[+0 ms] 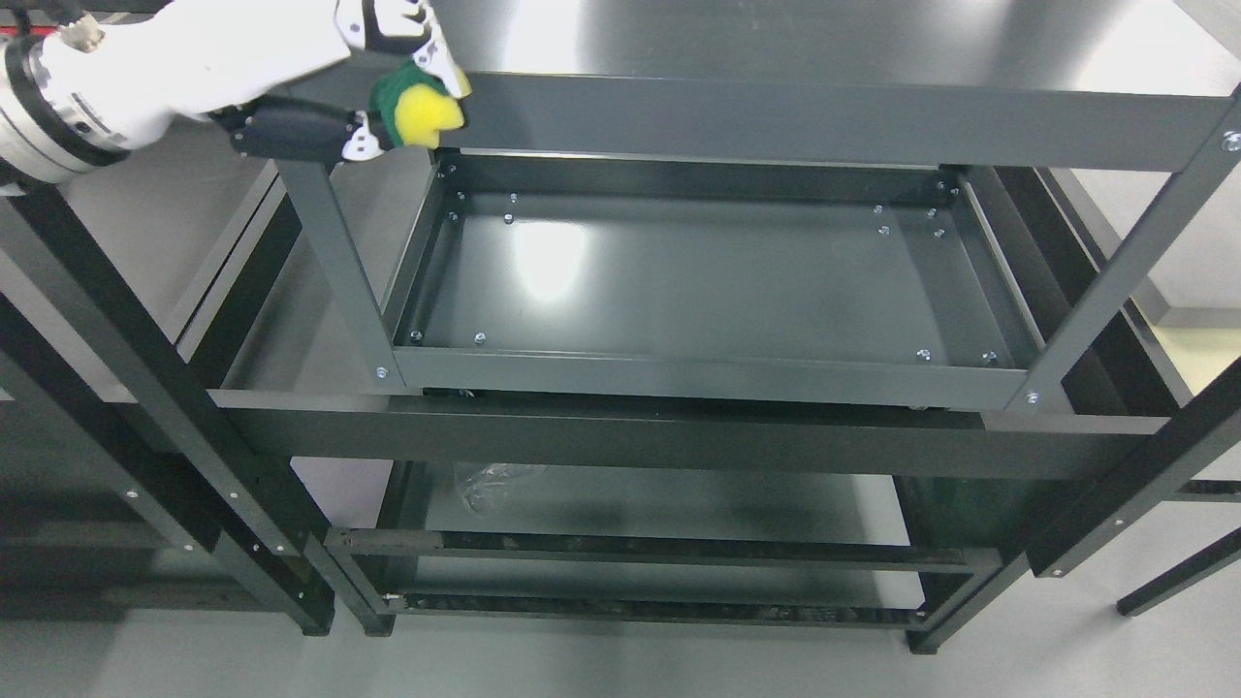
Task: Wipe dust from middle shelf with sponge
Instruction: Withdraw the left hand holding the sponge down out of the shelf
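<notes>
My left hand (402,92) comes in from the upper left and is shut on a yellow and green sponge (427,114). It holds the sponge at the left end of the top shelf's front rail (834,121), above the back left corner of the middle shelf (698,281). The middle shelf is a dark grey metal tray with a raised rim and a glossy glare patch at its left. The sponge is apart from the tray's floor. My right hand is out of view.
The dark metal rack has slanted corner posts (334,252) (1125,281) at the tray's front corners. A lower shelf (659,504) holds a clear crumpled plastic item (494,480). Other dark frames (145,388) stand at the left and right. The floor is pale grey.
</notes>
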Robot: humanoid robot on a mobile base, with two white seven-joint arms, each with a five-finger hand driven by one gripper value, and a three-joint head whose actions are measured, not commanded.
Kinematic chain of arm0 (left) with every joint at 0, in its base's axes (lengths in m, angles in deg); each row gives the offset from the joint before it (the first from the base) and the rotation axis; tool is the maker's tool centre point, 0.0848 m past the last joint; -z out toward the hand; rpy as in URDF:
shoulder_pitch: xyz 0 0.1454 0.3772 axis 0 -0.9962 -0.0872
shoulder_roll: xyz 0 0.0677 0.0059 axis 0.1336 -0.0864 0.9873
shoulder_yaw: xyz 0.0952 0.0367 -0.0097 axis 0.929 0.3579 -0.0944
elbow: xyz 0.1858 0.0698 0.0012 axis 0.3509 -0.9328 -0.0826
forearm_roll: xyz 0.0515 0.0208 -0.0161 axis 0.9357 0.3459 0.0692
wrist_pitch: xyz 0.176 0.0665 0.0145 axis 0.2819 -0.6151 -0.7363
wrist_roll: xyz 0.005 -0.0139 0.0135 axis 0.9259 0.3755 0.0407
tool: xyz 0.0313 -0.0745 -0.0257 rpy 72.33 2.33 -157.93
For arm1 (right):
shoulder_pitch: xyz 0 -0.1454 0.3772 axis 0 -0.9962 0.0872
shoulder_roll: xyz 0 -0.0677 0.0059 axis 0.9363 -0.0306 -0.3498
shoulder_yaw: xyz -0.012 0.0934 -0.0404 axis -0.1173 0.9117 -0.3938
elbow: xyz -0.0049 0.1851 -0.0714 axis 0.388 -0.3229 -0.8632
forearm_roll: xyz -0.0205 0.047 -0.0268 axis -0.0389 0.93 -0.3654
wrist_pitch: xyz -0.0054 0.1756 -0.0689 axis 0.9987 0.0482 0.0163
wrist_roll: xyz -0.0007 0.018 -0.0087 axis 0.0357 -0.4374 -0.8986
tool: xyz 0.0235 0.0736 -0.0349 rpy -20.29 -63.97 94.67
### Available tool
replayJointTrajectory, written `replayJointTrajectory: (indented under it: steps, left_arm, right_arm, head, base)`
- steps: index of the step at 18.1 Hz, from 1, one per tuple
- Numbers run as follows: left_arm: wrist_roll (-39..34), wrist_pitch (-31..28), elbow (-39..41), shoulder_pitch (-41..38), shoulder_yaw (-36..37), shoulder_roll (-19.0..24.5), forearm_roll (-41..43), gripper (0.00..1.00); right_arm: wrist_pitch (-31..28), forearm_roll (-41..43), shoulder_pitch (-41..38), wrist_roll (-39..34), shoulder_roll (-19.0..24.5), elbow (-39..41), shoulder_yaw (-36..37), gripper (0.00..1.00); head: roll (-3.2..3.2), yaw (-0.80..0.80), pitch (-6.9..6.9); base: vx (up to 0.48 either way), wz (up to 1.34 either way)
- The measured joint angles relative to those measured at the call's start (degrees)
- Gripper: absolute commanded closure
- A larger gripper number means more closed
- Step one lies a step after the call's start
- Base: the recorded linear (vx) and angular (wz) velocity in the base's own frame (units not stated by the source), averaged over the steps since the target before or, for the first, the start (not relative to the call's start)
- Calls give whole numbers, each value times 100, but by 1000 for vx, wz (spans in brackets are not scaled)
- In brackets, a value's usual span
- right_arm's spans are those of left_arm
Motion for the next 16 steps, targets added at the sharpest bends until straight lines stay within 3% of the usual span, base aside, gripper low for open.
replayJointTrajectory:
  steps: [4, 9, 13, 16]
  left_arm:
    - [-24, 0, 151, -412, 11, -968, -219, 100]
    - [-125, 1, 118, -1500, 201, -2262, 450, 100]
    - [-565, -31, -167, -2422, 140, -2940, 788, 99]
    - [-853, -624, -318, -3162, -219, -3311, 908, 98]
  right_arm:
    - [0, 0, 0, -21, 0, 0, 0, 0]
    - [0, 0, 0, -28, 0, 0, 0, 0]
    - [0, 0, -1, -29, 0, 0, 0, 0]
    - [0, 0, 0, -29, 0, 0, 0, 0]
  head:
    - [0, 0, 0]
    - [0, 0, 0]
    - [0, 0, 0]
    - [0, 0, 0]
  base:
    - [0, 0]
    - [0, 0]
    - [0, 0]
    - [0, 0]
